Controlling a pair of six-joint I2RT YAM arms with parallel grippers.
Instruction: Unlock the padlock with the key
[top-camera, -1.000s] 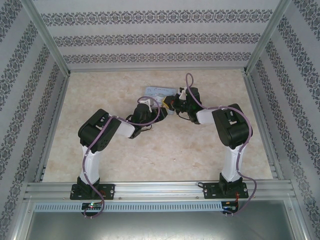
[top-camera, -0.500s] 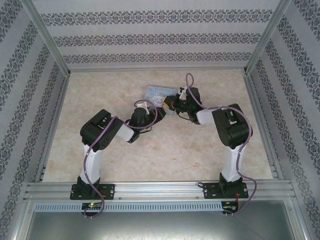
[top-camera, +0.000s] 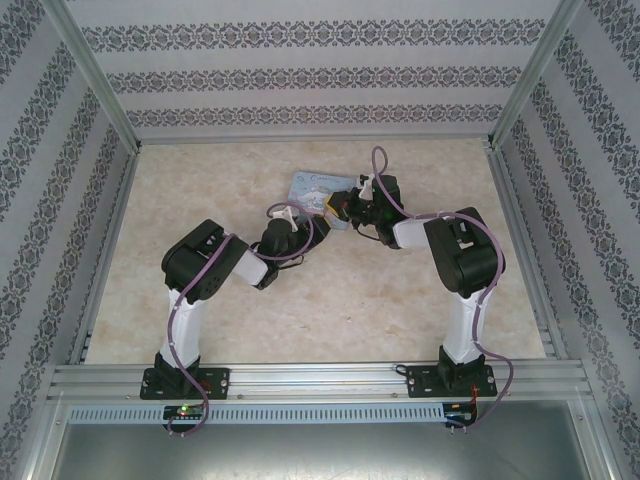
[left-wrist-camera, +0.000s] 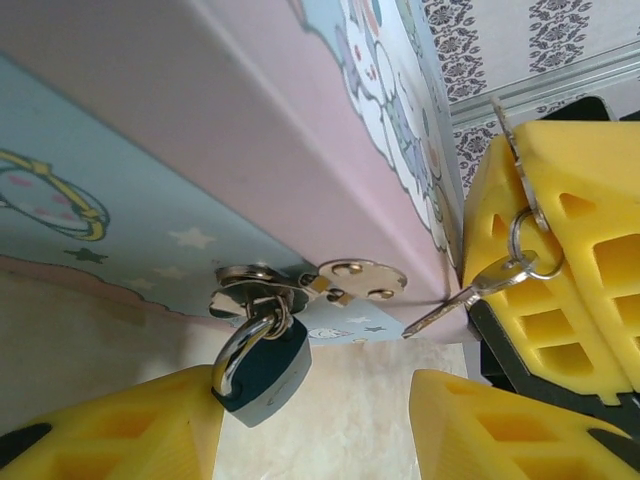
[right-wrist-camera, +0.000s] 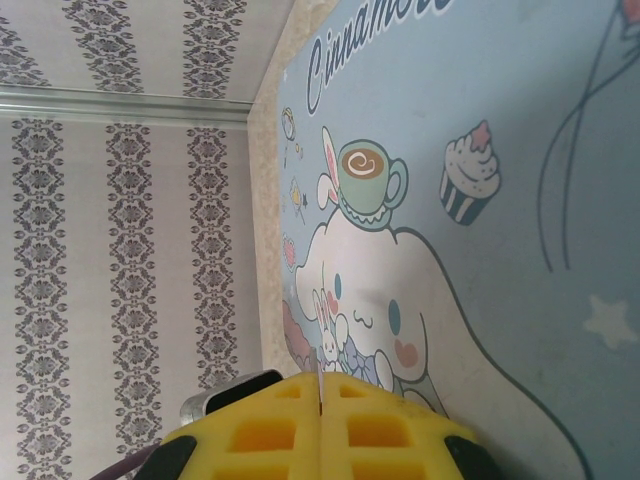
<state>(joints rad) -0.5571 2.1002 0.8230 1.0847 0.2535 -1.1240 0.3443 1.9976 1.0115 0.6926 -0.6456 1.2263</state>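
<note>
The small dark-blue padlock (left-wrist-camera: 265, 370) hangs by its silvery shackle from the metal hasp (left-wrist-camera: 300, 285) on the front of the pale blue cartoon tin box (left-wrist-camera: 150, 150). My left gripper (left-wrist-camera: 315, 425) is open around it, and the padlock's body rests against the left finger (left-wrist-camera: 110, 435). My right gripper (left-wrist-camera: 512, 150) is shut on a key blade (right-wrist-camera: 318, 385), just right of the hasp. A second key (left-wrist-camera: 462, 298) dangles from the ring, its tip pointing toward the hasp. In the top view both grippers, left (top-camera: 308, 220) and right (top-camera: 340, 208), meet at the box's near edge.
The tin box (top-camera: 312, 184) lies flat on the marble-patterned table (top-camera: 400, 300), toward the back centre. Patterned walls and aluminium rails close in the table on three sides. Bare table surface lies to the left, to the right and in front of the box.
The left arm has drawn back slightly toward the near left, and its jaws have narrowed a little. The right arm has stayed put with the key.
</note>
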